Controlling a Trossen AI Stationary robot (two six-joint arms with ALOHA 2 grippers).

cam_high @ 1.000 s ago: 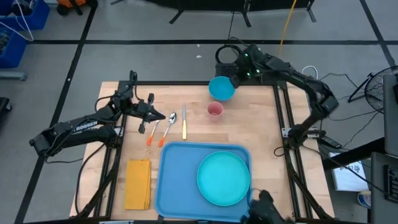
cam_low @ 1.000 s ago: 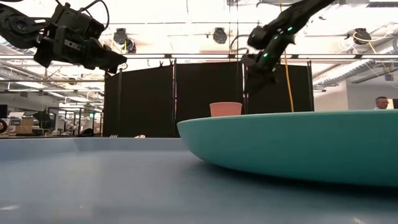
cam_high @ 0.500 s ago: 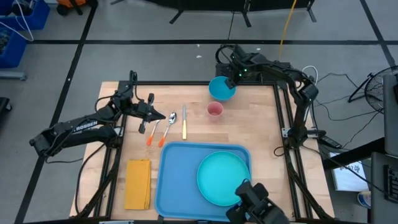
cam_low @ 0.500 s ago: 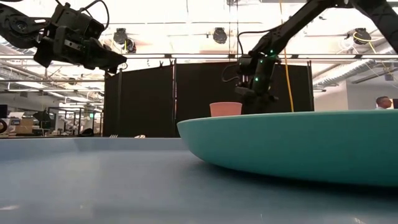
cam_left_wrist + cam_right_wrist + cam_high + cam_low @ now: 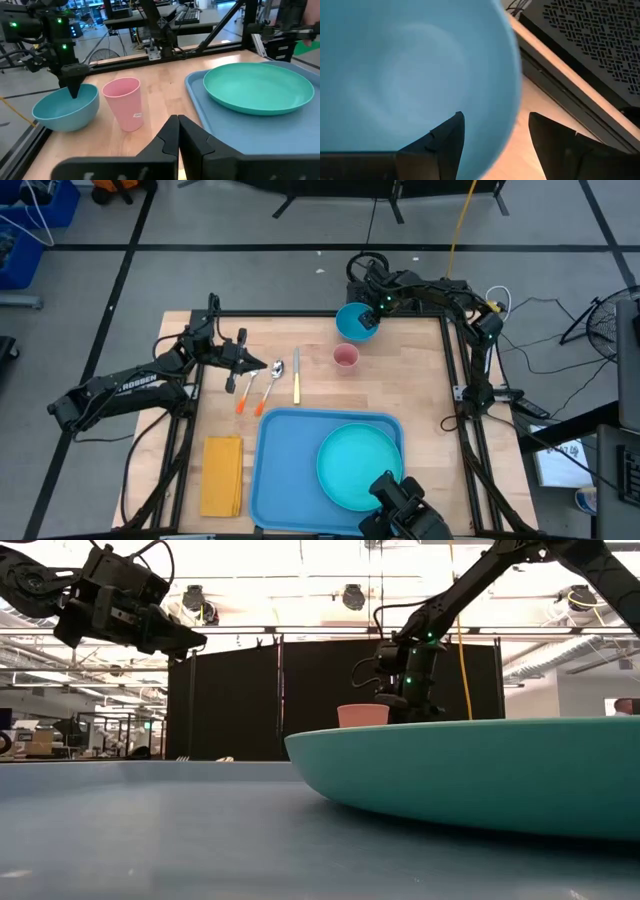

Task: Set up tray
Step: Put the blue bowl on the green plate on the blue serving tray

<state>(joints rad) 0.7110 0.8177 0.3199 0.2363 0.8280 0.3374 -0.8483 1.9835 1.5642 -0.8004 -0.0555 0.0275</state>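
Note:
The blue tray (image 5: 285, 470) lies at the table's near edge with a round teal plate (image 5: 358, 468) on it. A light-blue bowl (image 5: 350, 322) stands on the table's far edge, and a pink cup (image 5: 345, 357) stands near it. My right gripper (image 5: 495, 122) points down, open, over the bowl's right rim (image 5: 512, 75). One finger is inside the bowl and one outside; I see no touch. My left gripper (image 5: 178, 125) hangs shut and holds nothing, above the cutlery (image 5: 270, 385) at the left.
A yellow-orange napkin (image 5: 222, 475) lies left of the tray. Two orange-handled utensils (image 5: 250, 395) and a yellow-handled knife (image 5: 296, 380) lie between the tray and my left gripper (image 5: 258, 366). A dark object (image 5: 400, 510) juts in at the near edge.
My right gripper has come down toward the bowl and tipped to point more steeply down. It now stands over the bowl's right rim. The bowl, the cup and my left arm have kept still.

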